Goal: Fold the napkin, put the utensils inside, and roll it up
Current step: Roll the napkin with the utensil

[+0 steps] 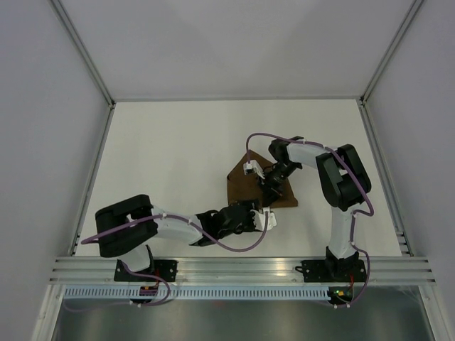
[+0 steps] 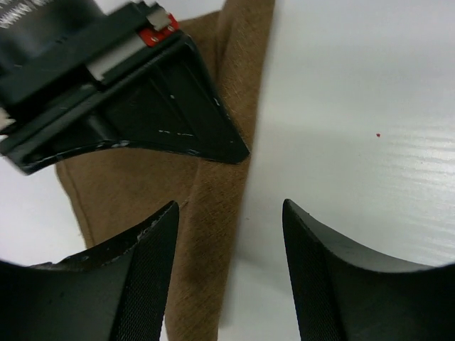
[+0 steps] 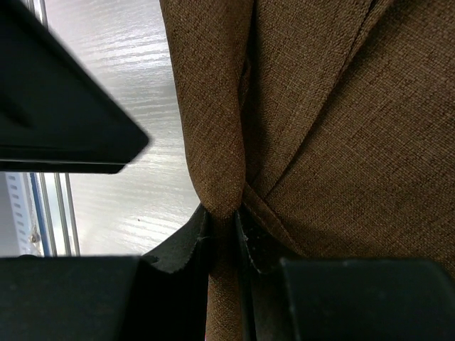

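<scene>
Folding is barely under way: the right gripper (image 3: 222,220) pinches a ridge of the napkin (image 3: 341,142), the left gripper (image 2: 231,207) gapes empty (no utensils visible).

One napkin (image 1: 238,189), one table (image 1: 178,153), two claws: left claw (image 2: 229,213), right claw (image 3: 222,214).

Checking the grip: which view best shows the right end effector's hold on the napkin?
Right wrist: the right end effector pinches a bunched napkin fold close up. Top view shows only its outline, tiny and partly hidden. Left wrist shows the right fingertip at the napkin's folded edge.
</scene>
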Controlling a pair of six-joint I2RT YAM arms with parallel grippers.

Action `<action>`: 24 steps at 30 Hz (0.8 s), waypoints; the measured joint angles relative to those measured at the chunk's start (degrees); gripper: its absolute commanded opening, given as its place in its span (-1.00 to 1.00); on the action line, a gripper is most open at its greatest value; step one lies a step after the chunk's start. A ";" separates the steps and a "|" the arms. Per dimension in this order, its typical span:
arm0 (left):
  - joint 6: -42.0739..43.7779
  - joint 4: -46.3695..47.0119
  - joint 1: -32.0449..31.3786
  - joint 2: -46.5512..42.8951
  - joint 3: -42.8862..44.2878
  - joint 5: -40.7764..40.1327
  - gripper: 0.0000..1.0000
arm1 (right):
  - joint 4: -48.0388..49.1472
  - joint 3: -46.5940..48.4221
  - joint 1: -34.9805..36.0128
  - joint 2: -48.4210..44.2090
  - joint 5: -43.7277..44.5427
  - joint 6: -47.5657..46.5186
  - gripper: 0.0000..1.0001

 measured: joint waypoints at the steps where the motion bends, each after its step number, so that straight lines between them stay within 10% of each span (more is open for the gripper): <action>1: 0.02 -0.76 0.66 1.18 0.46 1.18 0.31 | -0.15 0.00 0.00 0.09 -0.13 0.04 -0.96; 11: 0.02 -4.68 6.05 6.78 5.97 10.10 0.22 | -1.55 0.28 0.04 0.94 -0.92 0.70 -0.96; 24: -4.92 -13.73 11.37 8.72 12.11 23.54 -0.87 | -2.71 0.50 0.02 1.55 -1.22 1.29 -0.93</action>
